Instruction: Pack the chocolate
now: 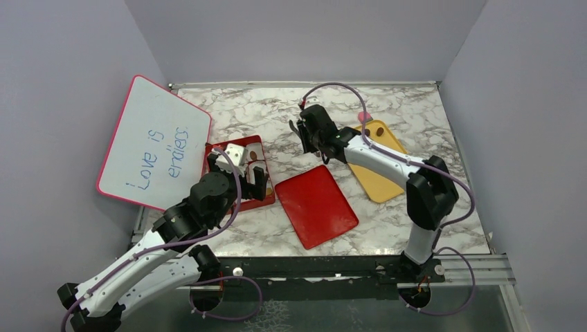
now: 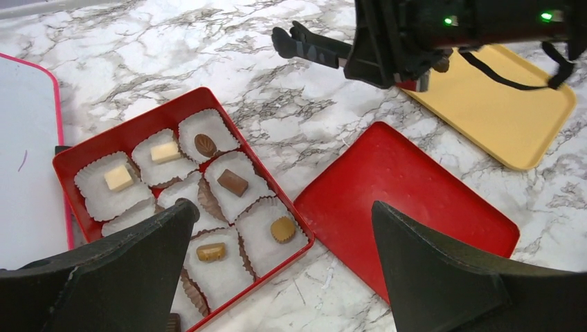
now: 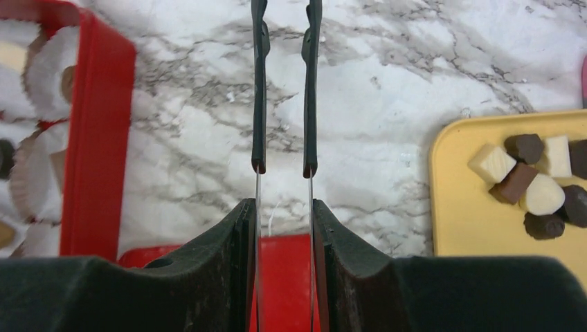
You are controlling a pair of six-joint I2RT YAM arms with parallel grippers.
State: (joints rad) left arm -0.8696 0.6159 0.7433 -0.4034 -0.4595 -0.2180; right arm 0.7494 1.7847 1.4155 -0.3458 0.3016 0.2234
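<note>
My left jaws are spread as wide as they go and hold nothing. They hang above the red box (image 2: 78, 158), where several pieces of chocolate (image 2: 232, 182) sit in white paper cups (image 2: 208, 129). My right jaws are pinched on a pair of tweezers (image 3: 257, 104), whose dark tips stand a little apart with nothing between them, over bare marble worktop (image 3: 387, 76) between the box and the yellow tray (image 3: 457, 221). The rest of the chocolate (image 3: 529, 173) lies in a tight cluster on that tray, dark, brown and white pieces touching one another.

I judge the next job is to fetch a piece from the cluster, and that is where trouble starts. The pieces are packed together, so narrow tips going in for one could shove its neighbours about or off the tray's low rim. Some look rounded too. A squeeze off centre could pop one out sideways, and a loose hold could drop it on the way across the worktop or onto the red lid (image 2: 405, 200).

At the box, my left jaws hover right over the cups — the tweezers could strike them on the way in. A cup nudged by the tips could also crumple or tip out the piece it holds.
</note>
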